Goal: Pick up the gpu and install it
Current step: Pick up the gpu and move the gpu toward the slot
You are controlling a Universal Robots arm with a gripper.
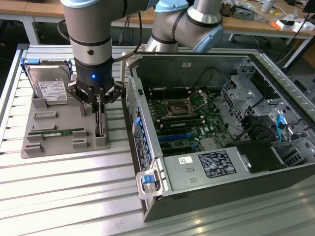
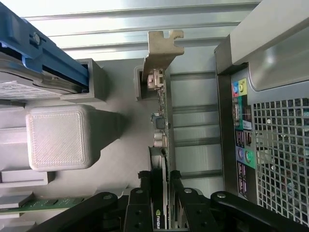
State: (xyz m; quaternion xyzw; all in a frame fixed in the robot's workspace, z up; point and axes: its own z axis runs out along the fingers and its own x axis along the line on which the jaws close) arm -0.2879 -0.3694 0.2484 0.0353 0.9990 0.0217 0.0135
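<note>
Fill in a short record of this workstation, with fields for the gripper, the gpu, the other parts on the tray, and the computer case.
gripper: over the grey tray, fingers closed on the gpu from both sides
gpu: standing on edge in its tray slot, metal bracket at one end
hard drive: held in the tray, white label showing
memory stick: standing on edge in the tray
computer case: open, at the exterior view's right of the tray, motherboard exposed
task state: gpu not yet in the case
</note>
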